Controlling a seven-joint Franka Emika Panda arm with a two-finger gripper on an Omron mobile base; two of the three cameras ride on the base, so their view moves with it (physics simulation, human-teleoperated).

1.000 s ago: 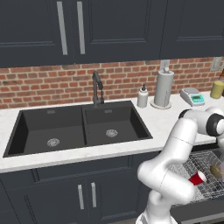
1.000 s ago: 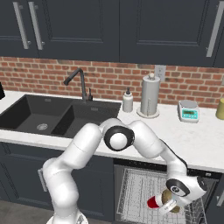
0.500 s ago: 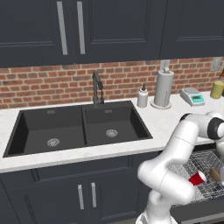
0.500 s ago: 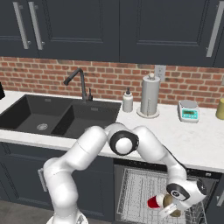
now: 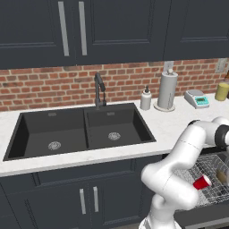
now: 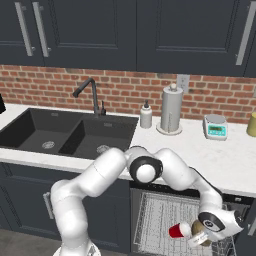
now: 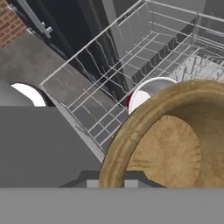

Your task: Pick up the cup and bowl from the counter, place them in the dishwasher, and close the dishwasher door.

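The red cup (image 6: 179, 230) lies on its side in the dishwasher's pulled-out wire rack (image 6: 155, 215), its whitish end (image 7: 146, 94) facing the hand view. Right beside it is the olive-brown bowl (image 6: 199, 229), tilted on edge, with my gripper (image 6: 199, 239) shut on its rim just over the rack. In the hand view the bowl (image 7: 175, 144) is very close. From the left base view the cup (image 5: 202, 182) and bowl (image 5: 221, 175) sit in the rack (image 5: 208, 163) under the white counter (image 5: 170, 127). The dishwasher door (image 5: 203, 215) lies open below.
On the counter stand a soap dispenser (image 6: 145, 115), a paper towel holder (image 6: 171, 110), a small scale (image 6: 215, 127) and a yellowish jar (image 5: 222, 91). The black double sink (image 5: 80, 129) with its faucet (image 5: 99, 89) lies to the left. Dark cabinets hang above.
My hand has shifted a little to the right over the rack with the bowl in it. The red cup has stayed where it lay.
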